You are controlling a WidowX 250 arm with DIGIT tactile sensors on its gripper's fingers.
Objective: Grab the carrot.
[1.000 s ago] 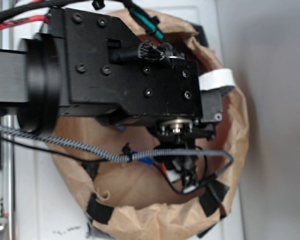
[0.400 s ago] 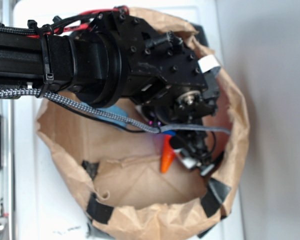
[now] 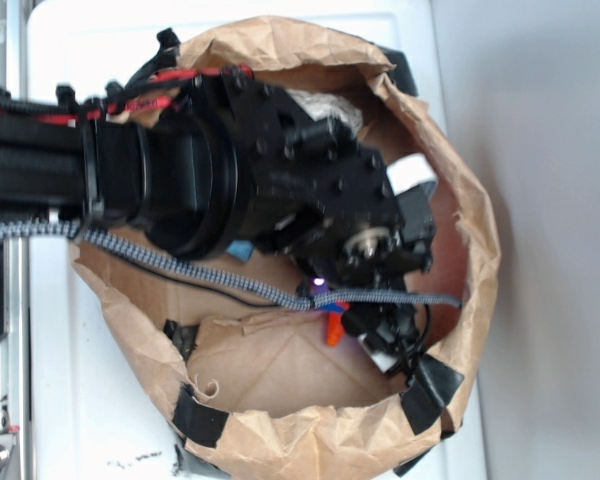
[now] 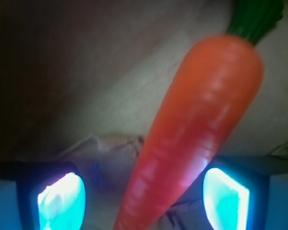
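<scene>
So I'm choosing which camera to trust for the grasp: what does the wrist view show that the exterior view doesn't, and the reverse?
Only the wrist view shows most of the carrot, its green stem top, and both finger pads, one on each side of it with a gap visible on the left. Only the exterior view shows the arm, the brown paper bag and its black tape. Both show the carrot, but outside it is just an orange sliver beside the gripper.

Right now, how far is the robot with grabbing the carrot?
Done: the arm has reached into the brown paper bag, and the hand is placed around the carrot. In hand: the carrot lies slanted between the two fingers, green top up right; contact is not clear, with a gap on the left side. Left: close the fingers and lift.
</scene>
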